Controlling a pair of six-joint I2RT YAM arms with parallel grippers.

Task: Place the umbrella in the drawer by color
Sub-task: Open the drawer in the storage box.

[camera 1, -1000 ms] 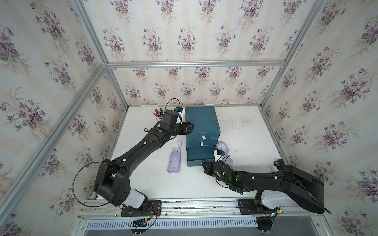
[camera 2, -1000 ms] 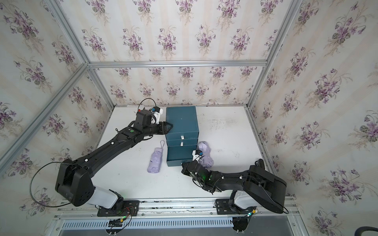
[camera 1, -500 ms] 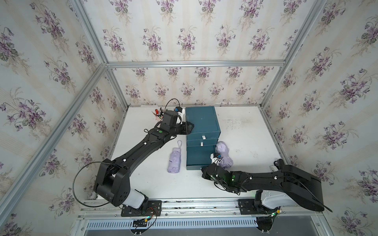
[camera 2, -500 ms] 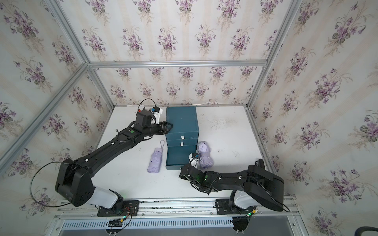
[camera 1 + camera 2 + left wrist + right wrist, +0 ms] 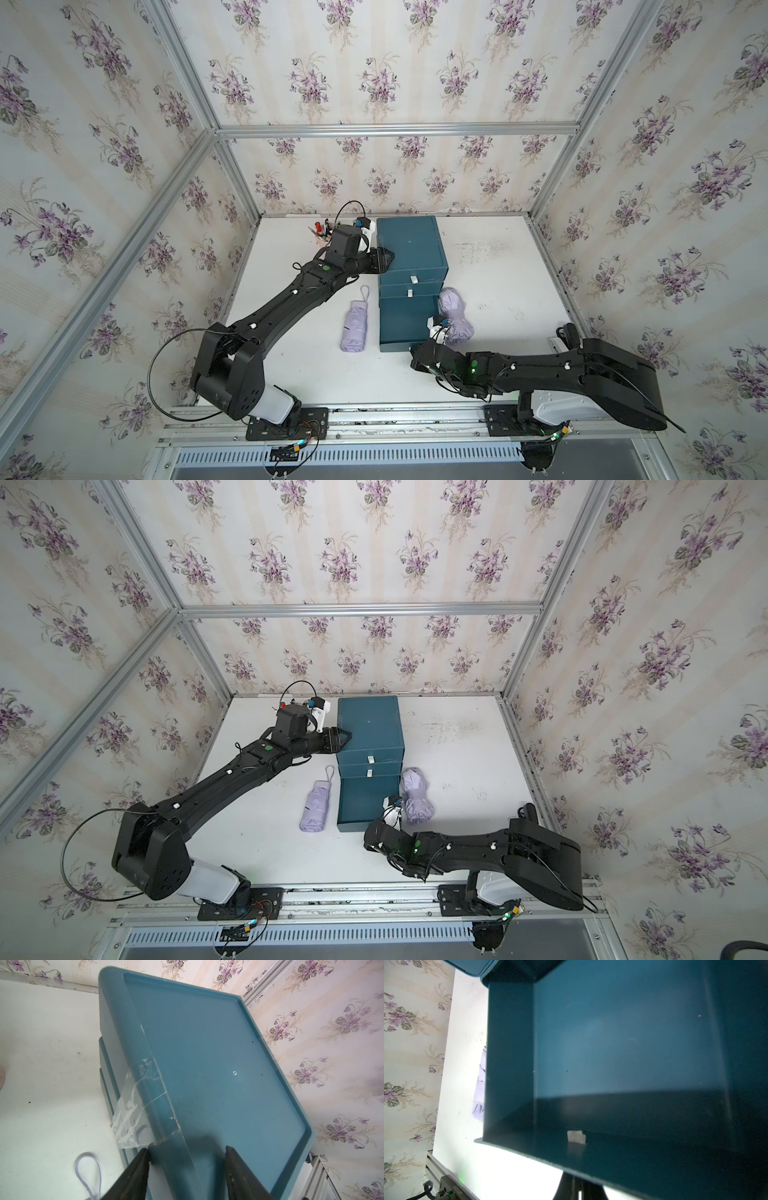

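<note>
Bottom drawer (image 5: 403,320) of the teal cabinet (image 5: 409,245) is pulled out and shows bare inside. Neither lilac umbrella is in it. The flat-folded umbrella (image 5: 354,326) lies on the tabletop (image 5: 498,291) just beside the drawer's left wall. The bundled umbrella (image 5: 455,316) lies close against the right wall.

Left pincer (image 5: 187,1151): part shut, jaws astride the cabinet's top side edge and holding it steady, from what shows. Right pincer (image 5: 578,1180): clenched, low at the drawer's front panel. Cannot tell whether it pinches the white tab (image 5: 576,1137).

Risks from here, as I judge them:
- The right arm lies close to the bundled umbrella; a swing toward it could roll it off or knock the drawer askew.
- Pulling further could bring the drawer clean out or drag the cabinet, though the left jaws hold the edge.
- Slack fabric and the strap loop (image 5: 88,1174) invite a poor pinch, then a drop on the rim.
- Both umbrellas look alike in colour, so sorting could go wrong.
</note>
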